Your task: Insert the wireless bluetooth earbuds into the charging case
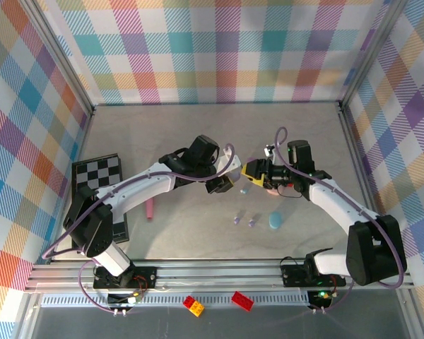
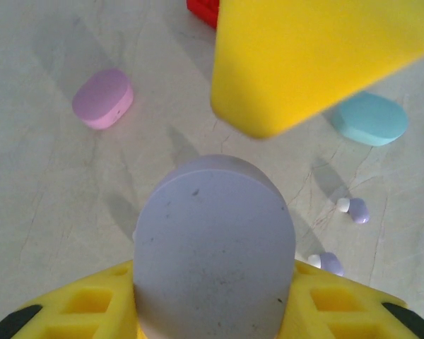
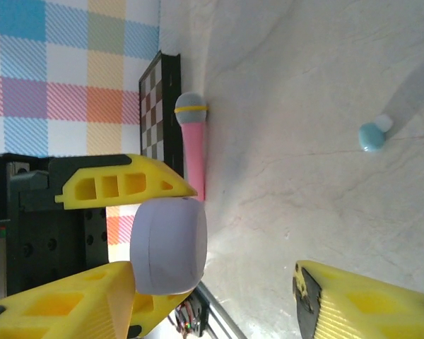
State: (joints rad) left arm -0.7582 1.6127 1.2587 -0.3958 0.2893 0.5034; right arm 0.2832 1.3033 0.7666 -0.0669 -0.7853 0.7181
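Your left jaws are clamped narrow on the lavender charging case, held up off the worktop. Your right jaws stand apart beside it, gripping nothing. The lavender earbuds lie loose on the worktop near the teal case. Expect them to be light, hard and slick, apt to skitter, so pinch each gently and squarely across its bulb.
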